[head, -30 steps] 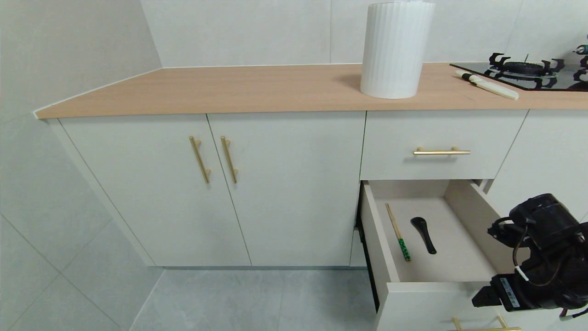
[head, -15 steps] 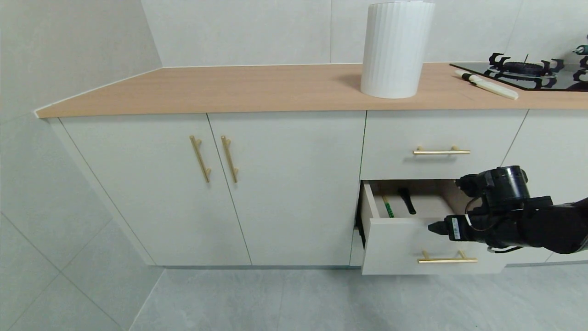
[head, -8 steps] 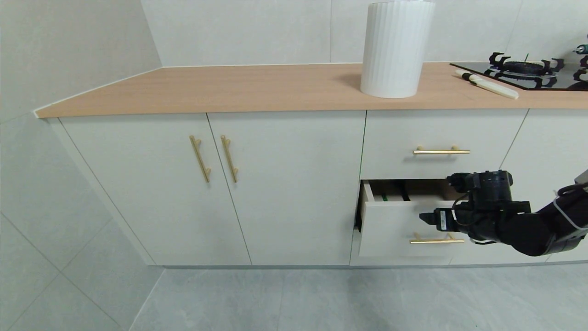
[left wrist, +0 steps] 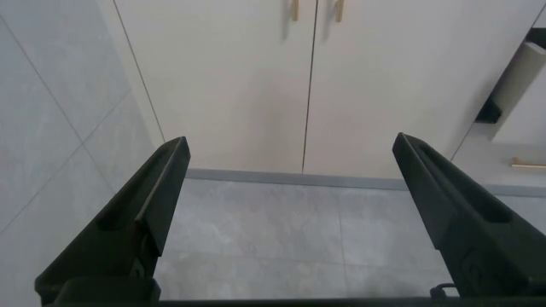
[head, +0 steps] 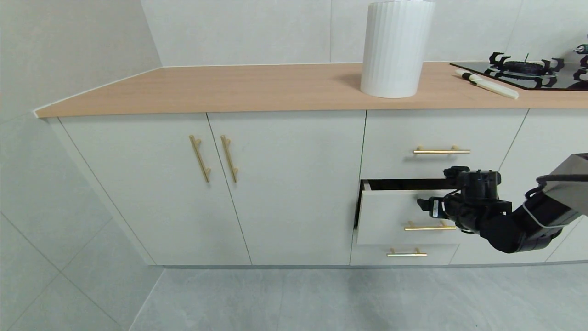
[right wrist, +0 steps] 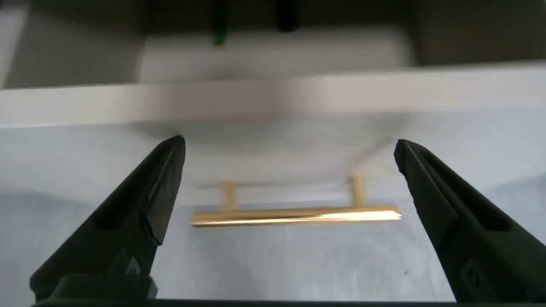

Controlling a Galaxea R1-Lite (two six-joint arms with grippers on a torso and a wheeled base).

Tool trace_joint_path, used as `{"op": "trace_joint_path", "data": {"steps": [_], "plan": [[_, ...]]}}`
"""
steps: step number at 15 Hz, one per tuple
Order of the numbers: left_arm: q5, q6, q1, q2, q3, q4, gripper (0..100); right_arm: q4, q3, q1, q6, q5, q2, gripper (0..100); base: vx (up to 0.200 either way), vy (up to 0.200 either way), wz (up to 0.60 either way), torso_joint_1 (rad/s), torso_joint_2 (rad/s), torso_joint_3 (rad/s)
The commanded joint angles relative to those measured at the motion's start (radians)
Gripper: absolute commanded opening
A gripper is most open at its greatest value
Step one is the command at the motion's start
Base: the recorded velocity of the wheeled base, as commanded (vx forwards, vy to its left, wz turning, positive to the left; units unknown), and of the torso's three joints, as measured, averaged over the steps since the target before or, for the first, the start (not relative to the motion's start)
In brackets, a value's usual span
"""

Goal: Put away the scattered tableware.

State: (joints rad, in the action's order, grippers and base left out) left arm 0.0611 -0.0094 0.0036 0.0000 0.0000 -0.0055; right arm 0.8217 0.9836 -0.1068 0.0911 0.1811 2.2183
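The middle drawer [head: 390, 215] stands open by a narrow gap, its pale front [right wrist: 281, 264] and gold handle [right wrist: 296, 216] close before my right gripper [right wrist: 288, 153]. This gripper [head: 429, 204] is open, its fingers spread to either side of the handle [head: 429, 226] and holding nothing. Over the drawer's top edge a green chopstick tip [right wrist: 221, 36] and a dark spoon [right wrist: 286, 17] show faintly inside. My left gripper [left wrist: 290, 145] is open and empty, low above the floor and facing the double cabinet doors [left wrist: 311, 77].
On the wooden counter [head: 229, 89] stand a tall white ribbed canister [head: 396, 48], a cream-handled knife [head: 487, 85] and a gas hob [head: 528, 71]. A shut drawer [head: 441, 151] sits above the middle one, another handle [head: 406, 252] below. Grey tiled floor [head: 275, 299] lies in front.
The drawer has slid from wide open to nearly shut, with my right gripper moving in against its front. The chopsticks and spoon have passed out of the head view's sight.
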Motion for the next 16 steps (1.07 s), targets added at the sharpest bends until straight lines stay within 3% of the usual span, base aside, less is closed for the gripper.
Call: {"op": "trace_joint_path", "data": {"steps": [1, 4, 16], "plan": [[0.000, 0.000, 0.001, 0.002, 0.000, -0.001, 100, 0.008, 0.015, 0.001, 0.001, 0.011, 0.037, 100, 0.000, 0.000, 0.00, 0.000, 0.00, 0.000], [0.000, 0.000, 0.001, 0.002, 0.000, -0.001, 100, 0.070, 0.052, 0.001, 0.007, 0.061, 0.089, 100, 0.000, 0.000, 0.00, 0.000, 0.00, 0.000], [0.000, 0.000, -0.001, 0.002, 0.000, -0.001, 100, 0.102, 0.224, 0.006, 0.098, 0.196, 0.181, 100, 0.000, 0.000, 0.00, 0.000, 0.00, 0.000]]}}
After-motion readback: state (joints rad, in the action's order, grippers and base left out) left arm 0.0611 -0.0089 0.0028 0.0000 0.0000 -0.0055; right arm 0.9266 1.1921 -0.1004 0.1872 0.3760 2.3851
